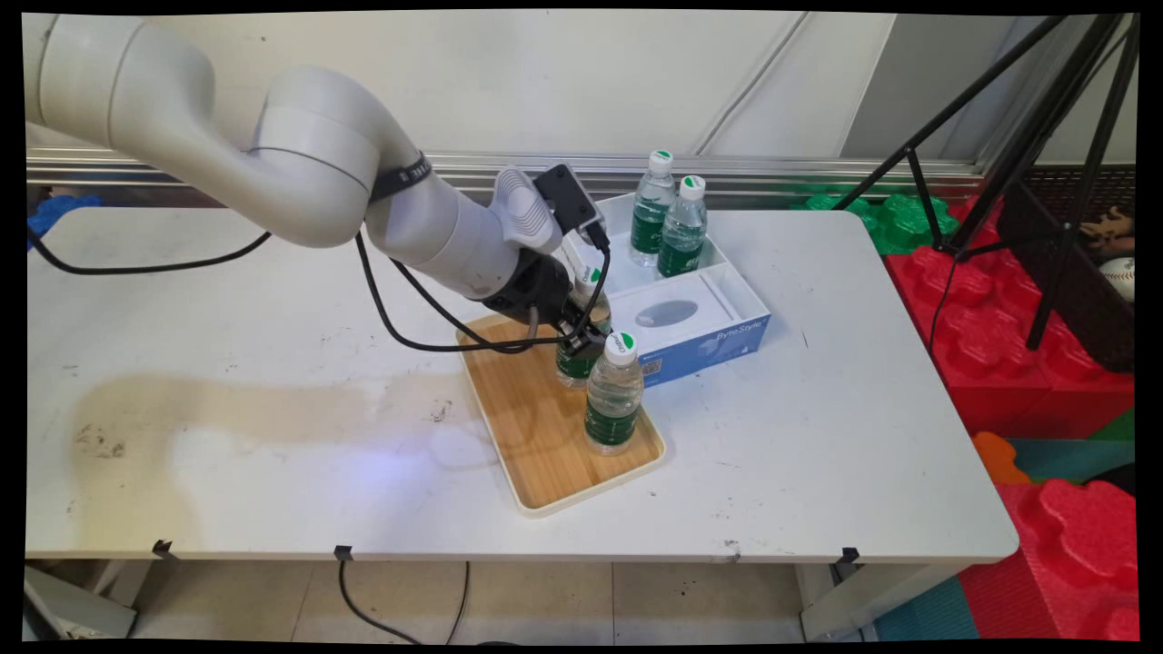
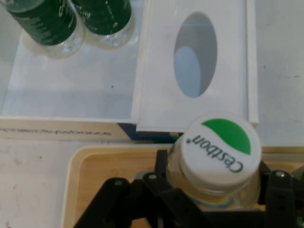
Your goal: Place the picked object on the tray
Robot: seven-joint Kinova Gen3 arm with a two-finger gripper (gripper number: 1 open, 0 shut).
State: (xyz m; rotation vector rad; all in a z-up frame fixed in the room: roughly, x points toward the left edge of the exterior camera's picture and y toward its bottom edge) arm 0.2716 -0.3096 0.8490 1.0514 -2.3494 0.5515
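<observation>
- Gripping a water bottle [image 2: 216,164] just below its white-and-green cap, the gripper [image 1: 581,334] has one black finger on each side of the neck, pinching it; the hand view shows the cap standing above the black linkage, so the hold is taken high on the bottle.
- Held bottle: it stands upright over the far end of the wooden tray [image 1: 531,427], largely hidden by the hand in the main view. Whether its base rests on the tray or hangs just above cannot be told.
- Second bottle [image 1: 614,392]: upright on the tray's near right part, just beside the held one and apart from the fingers. The two stand in a row along the tray's right side, which leaves its left part bare.
- White box [image 1: 740,289]: an open carton with a blue side wall, touching or just beside the tray's right edge. An oval cut-out marks its near insert, and two more bottles [image 1: 668,222] stand close together in its far compartment; its walls keep them upright.
- Arm pose: the white arm enters from the upper left, bends at a large joint and slopes down to the right, the wrist tilted so the gripper meets the bottle from above and from the left. Black cables [image 1: 400,318] loop below the forearm, over the white table [image 1: 863,409].
</observation>
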